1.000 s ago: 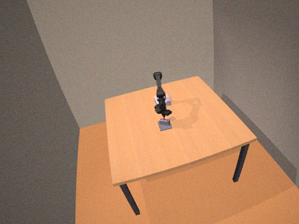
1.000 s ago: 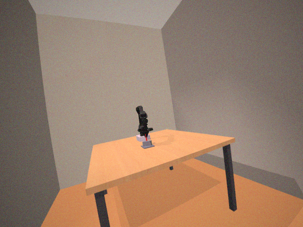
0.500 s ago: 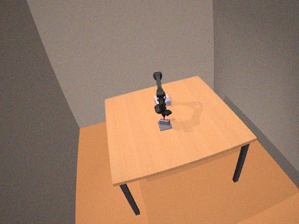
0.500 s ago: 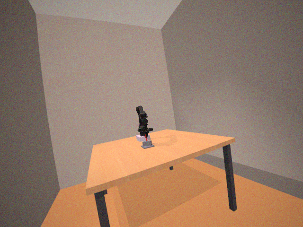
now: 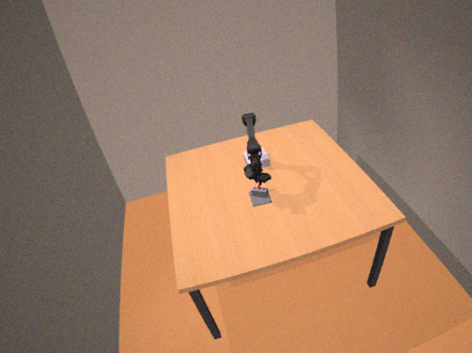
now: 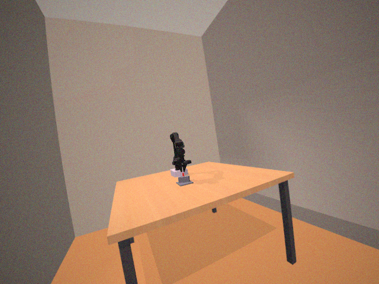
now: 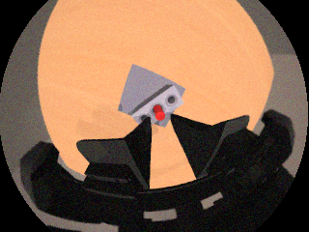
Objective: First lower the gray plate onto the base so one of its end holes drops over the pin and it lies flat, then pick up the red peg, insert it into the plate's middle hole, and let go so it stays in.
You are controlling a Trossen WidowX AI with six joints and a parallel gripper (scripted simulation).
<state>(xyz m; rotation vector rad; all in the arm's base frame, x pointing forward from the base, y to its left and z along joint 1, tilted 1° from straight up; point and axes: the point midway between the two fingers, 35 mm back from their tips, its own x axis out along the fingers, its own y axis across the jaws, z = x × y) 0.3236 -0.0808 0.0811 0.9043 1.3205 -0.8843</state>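
Observation:
The gray base (image 5: 259, 201) (image 6: 184, 183) (image 7: 142, 87) lies on the table. The gray plate (image 7: 150, 110) lies flat on its raised block. One end hole shows in the wrist view; the other is partly hidden by the left finger. I cannot tell whether either holds the pin. The red peg (image 5: 259, 186) (image 6: 183, 174) (image 7: 158, 113) stands upright in the plate's middle hole, its top sticking out; how deep it sits is unclear. My gripper (image 5: 259, 183) (image 6: 183, 171) (image 7: 160, 119) is partly open, its fingertips apart on either side of the peg's top, with a gap showing.
The wooden table (image 5: 218, 241) (image 6: 153, 202) carries the base near its middle. A pale block (image 5: 264, 159) (image 6: 174, 173) lies behind the gripper, at the arm's foot. The arm's shadow falls on the table to the right of the base in the top view.

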